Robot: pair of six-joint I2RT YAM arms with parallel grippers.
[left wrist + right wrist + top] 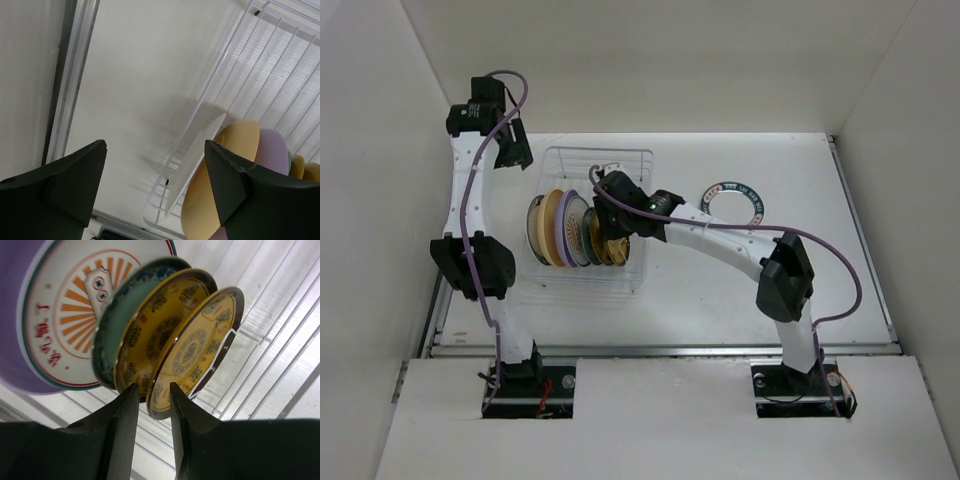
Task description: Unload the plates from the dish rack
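The dish rack [610,152] holds several plates standing on edge [563,230]. My right gripper [608,222] is at the row's right end. In the right wrist view it [152,386] is closed narrowly on the top rim of the nearest yellow-brown patterned plate [200,340], which still stands in the rack. Behind it are a second yellow-brown plate [160,335], a teal-blue one [112,335], a white one with orange-red design [65,315] and a lavender one [15,315]. My left gripper [512,152] is open and empty [155,145], raised by the rack's far-left corner. Its view shows a white plate edge-on [200,150], the tan-yellow plate [235,150] and the lavender plate [272,150].
A green-rimmed white plate [730,200] lies flat on the table right of the rack. The rack's wire sides [280,60] rise around the plates. A metal rail [70,90] runs along the table's left edge, and white walls close in on three sides.
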